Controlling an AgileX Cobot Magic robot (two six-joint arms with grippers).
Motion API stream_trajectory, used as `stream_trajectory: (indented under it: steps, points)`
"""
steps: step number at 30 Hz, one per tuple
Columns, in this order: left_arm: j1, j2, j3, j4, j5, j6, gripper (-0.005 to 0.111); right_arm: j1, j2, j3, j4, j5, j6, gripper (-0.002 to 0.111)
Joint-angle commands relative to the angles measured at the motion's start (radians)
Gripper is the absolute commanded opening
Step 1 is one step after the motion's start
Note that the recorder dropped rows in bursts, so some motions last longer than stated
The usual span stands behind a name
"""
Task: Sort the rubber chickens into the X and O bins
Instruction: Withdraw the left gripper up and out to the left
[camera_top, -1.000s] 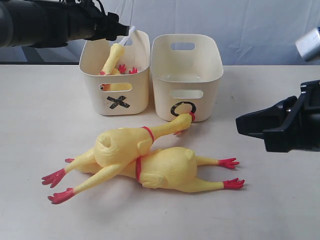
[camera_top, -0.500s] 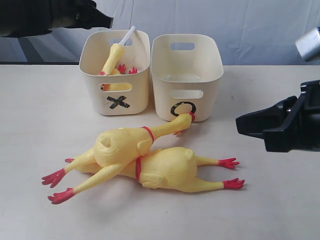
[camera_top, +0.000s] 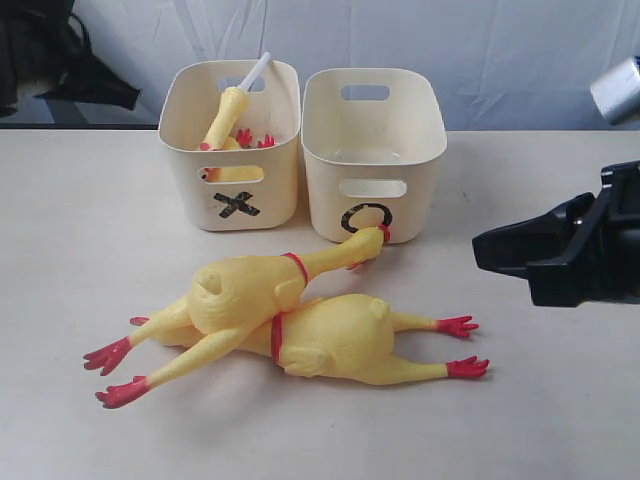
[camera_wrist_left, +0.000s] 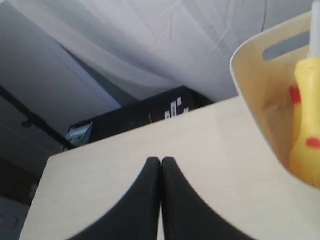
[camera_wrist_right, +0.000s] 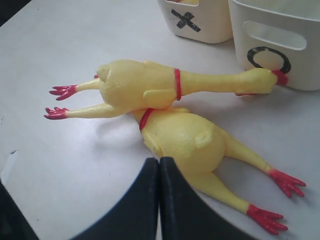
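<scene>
Two rubber chickens lie crossed in the lower middle of the exterior view. The upper chicken (camera_top: 245, 290) stretches its neck up and to the right until its red-tipped head touches the front wall of the O bin (camera_top: 422, 170). Its red feet point to the lower left. The lower chicken (camera_top: 345, 340) lies beneath it, with its feet out to the right.

The right gripper (camera_top: 480, 250) hangs at the right edge of the frame, apart from both birds and level with the upper chicken's head. Its wrist view shows the fingers pressed together with nothing between them, and the lower chicken's body lies straight ahead of the tips.

A slim chicken (camera_top: 226, 112) stands tilted inside the X bin (camera_top: 182, 165) at upper centre. A white tube (camera_top: 256, 71) pokes up from the slim chicken past the rim, and red feet show beside it. The left gripper (camera_wrist_left: 161, 161) is likewise clenched on nothing, over bare table next to that bin's corner.

A black X (camera_top: 236, 205) and a black O (camera_top: 366, 217) mark the bins' front walls, under their slot handles.

The table (camera_top: 80, 230) is a plain cream surface. A creased white cloth (camera_top: 500, 45) hangs behind it. A black box (camera_wrist_left: 150, 107) sits past the table's far edge; its small white labels are unreadable.
</scene>
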Motion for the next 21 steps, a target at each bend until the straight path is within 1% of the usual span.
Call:
stream_trajectory:
  steps: [1, 6, 11, 15, 21]
  points:
    - [-0.001, -0.115, 0.137, -0.009, 0.024, 0.003, 0.0, 0.002, -0.001, -0.004, -0.014, 0.004, -0.007, -0.001]
    - [-0.001, -0.279, 0.264, -0.009, 0.182, 0.003, 0.0, 0.002, -0.001, -0.004, -0.014, 0.002, -0.007, -0.001]
    - [-0.001, -0.486, 0.386, -0.009, 0.341, -0.002, 0.0, 0.002, -0.001, -0.004, -0.014, 0.002, -0.007, -0.001]
    - [-0.001, -0.656, 0.465, -0.009, 0.358, -0.035, 0.0, 0.002, -0.001, -0.004, -0.014, 0.002, -0.007, -0.001]
    - [-0.001, -0.92, 0.561, -0.009, 0.356, -0.032, 0.0, 0.002, -0.001, -0.004, -0.005, 0.006, -0.007, -0.001]
